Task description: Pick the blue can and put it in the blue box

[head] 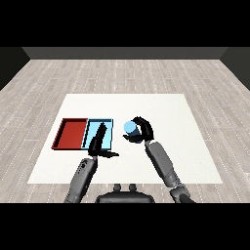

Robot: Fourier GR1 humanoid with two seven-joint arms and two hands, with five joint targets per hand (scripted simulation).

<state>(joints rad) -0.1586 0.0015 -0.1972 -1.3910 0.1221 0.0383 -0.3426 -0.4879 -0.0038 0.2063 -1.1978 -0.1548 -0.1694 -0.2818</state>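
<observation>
Head view: right hand (143,130) is curling round the blue can (130,128) just right of the blue box (108,133); placing is remaining. Left hand (99,144) is lying spread.

Red tray (71,133) on white table (161,112), grey wood-plank floor (122,73) around it

no readable text, labels or numbers

a bare test room arranged like a lab: a white table (195,146) on a grey plank floor (49,83) before a dark wall (125,52), bearing only a red tray, a light blue tray and a light blue can.
</observation>
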